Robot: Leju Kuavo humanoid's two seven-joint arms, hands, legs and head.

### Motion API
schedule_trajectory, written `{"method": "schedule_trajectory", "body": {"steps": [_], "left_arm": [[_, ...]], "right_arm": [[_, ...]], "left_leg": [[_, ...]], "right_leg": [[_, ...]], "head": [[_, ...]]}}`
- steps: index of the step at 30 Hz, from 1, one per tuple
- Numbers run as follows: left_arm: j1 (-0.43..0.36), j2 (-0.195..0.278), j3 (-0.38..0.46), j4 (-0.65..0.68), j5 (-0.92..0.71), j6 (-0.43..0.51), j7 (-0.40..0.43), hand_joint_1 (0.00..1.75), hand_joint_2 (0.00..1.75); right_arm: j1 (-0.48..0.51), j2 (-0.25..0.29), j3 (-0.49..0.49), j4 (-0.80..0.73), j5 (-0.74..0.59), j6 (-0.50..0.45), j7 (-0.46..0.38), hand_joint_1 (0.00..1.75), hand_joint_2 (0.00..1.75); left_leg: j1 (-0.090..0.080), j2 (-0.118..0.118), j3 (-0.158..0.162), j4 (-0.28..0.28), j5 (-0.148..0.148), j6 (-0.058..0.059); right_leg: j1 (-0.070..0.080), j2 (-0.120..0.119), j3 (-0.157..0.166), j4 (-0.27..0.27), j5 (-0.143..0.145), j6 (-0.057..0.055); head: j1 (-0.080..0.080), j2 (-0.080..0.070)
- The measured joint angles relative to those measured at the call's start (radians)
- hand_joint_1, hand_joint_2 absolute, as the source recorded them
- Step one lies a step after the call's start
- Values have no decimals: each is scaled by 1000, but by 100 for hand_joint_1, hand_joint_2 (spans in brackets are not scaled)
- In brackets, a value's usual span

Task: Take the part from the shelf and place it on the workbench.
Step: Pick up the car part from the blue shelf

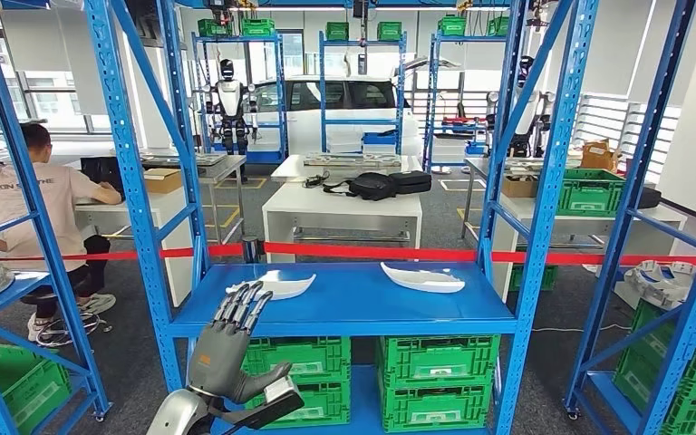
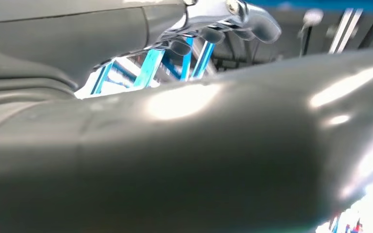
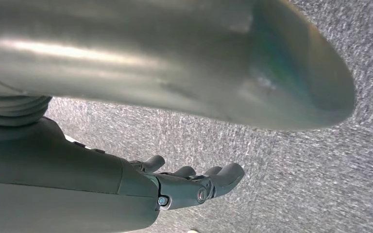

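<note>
My left hand (image 1: 236, 340) rises toward the near white part (image 1: 276, 285) on the blue shelf (image 1: 344, 313), fingers straight, empty. Right hand (image 3: 194, 182) hangs loosely curled over carpet.

Two parts (image 1: 276, 285) (image 1: 422, 278) lie side by side on shelf (image 1: 353, 308).

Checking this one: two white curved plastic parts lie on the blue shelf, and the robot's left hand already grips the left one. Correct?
Not quite. In the head view the left hand is raised with fingers straight, holding nothing. Both white curved plastic parts lie on the blue shelf.
</note>
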Motion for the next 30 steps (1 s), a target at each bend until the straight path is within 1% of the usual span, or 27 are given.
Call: {"method": "schedule_trajectory", "body": {"steps": [2,8,10,11,12,13,14,15,16,17,18,19,20,21,22,23,24,25,26,27,28,29,30], "left_arm": [[-17,0,-23,-3,-19,0,30,0,0],[-50,3,-68,2,-60,0,96,0,0],[-66,4,-82,8,-75,-3,116,0,0],[-76,4,-90,12,-84,-5,129,0,0],[-85,3,-97,15,-93,-8,142,0,0],[-94,3,-104,20,-101,-10,154,0,0],[-100,3,-110,24,-105,-11,162,0,0],[-103,3,-115,29,-108,-12,167,0,0],[-104,3,-118,34,-111,-14,172,0,0],[-103,3,-121,38,-113,-16,175,0,0],[-103,3,-124,42,-114,-18,179,0,0],[-102,3,-126,46,-115,-20,182,0,0],[-102,3,-129,49,-116,-21,186,0,0],[-103,3,-131,52,-116,-22,189,0,0],[-104,3,-133,54,-117,-24,191,0,0],[-104,3,-134,56,-118,-25,192,0,0],[-105,3,-134,58,-119,-27,192,0,0],[-105,3,-135,60,-120,-28,192,0,0],[-105,4,-135,61,-122,-28,193,0,0],[-106,4,-136,61,-124,-28,195,0,0],[-108,5,-136,62,-126,-28,197,0,0],[-110,5,-137,63,-128,-28,200,0,0],[-111,6,-139,65,-129,-28,202,0,0]], "right_arm": [[-2,0,-3,1,1,2,-3,0,0],[-1,3,-15,5,-4,9,-8,0,0],[-2,4,-19,7,-11,13,-12,0,0],[-4,5,-21,8,-14,17,-16,0,0],[-5,6,-23,8,-16,20,-20,0,0],[-8,6,-24,8,-18,22,-23,0,0],[-9,6,-25,8,-18,24,-25,0,0],[-11,7,-26,8,-18,26,-26,0,0],[-11,7,-28,9,-18,27,-26,0,0],[-10,7,-29,9,-18,29,-26,0,0],[-10,7,-30,9,-18,30,-26,0,0],[-10,7,-30,10,-18,32,-26,0,0],[-10,7,-31,10,-18,33,-26,0,0],[-10,9,-31,12,-18,34,-26,0,0],[-11,10,-31,13,-18,35,-26,0,0],[-11,11,-31,15,-18,35,-26,0,0],[-11,13,-32,17,-18,36,-26,0,0],[-11,12,-33,17,-18,37,-26,0,0],[-11,12,-33,17,-18,37,-26,0,0],[-10,13,-34,17,-18,37,-26,0,0],[-11,13,-35,18,-18,37,-26,0,0],[-11,13,-35,17,-18,37,-26,0,0],[-12,13,-35,17,-18,37,-26,0,0]], "left_leg": [[0,0,0,0,0,0],[-7,-1,-4,3,-1,3],[-8,-1,-5,-1,0,8],[-6,0,-2,-10,3,12],[-2,1,3,-20,6,17],[2,2,9,-30,9,22],[4,4,14,-36,11,25],[5,5,16,-39,11,27],[7,5,17,-38,9,27],[8,5,20,-38,5,25],[11,4,23,-36,0,21],[15,3,29,-34,-6,15],[20,2,36,-28,-15,7],[23,1,38,-23,-25,-2],[24,0,40,-16,-34,-11],[23,-1,40,-13,-40,-19],[20,-2,39,-14,-43,-26],[20,-2,42,-17,-44,-30],[21,-1,44,-20,-46,-34],[22,0,42,-12,-52,-38],[22,1,27,18,-64,-41],[21,2,-2,70,-81,-43],[20,2,-44,141,-102,-44]], "right_leg": [[0,0,0,0,0,0],[-8,0,-3,-2,3,5],[-9,0,-4,-5,3,9],[-9,-1,-5,-4,3,12],[-9,-2,-13,8,-2,15],[-10,-3,-31,38,-12,18],[-12,-4,-63,90,-29,21],[-14,-5,-108,159,-49,24],[-18,-5,-156,227,-63,27],[-22,-6,-195,271,-61,32],[-27,-6,-218,280,-40,36],[-32,-8,-218,246,4,42],[-38,-11,-203,180,55,49],[-39,-12,-183,121,91,57],[-40,-13,-164,71,109,56],[-39,-13,-154,46,109,50],[-36,-12,-151,44,97,40],[-37,-11,-149,40,91,26],[-37,-11,-148,41,88,17],[-37,-10,-143,41,84,9],[-38,-10,-136,40,80,1],[-38,-10,-129,37,75,-6],[-36,-10,-122,36,71,-11]], "head": [[0,0],[0,0],[0,0],[0,0],[0,0],[0,0],[1,0],[2,0],[2,0],[2,0],[2,0],[2,0],[3,0],[4,0],[5,0],[5,0],[5,0],[3,0],[2,0],[1,0],[-1,0],[-2,0],[-3,0]]}}
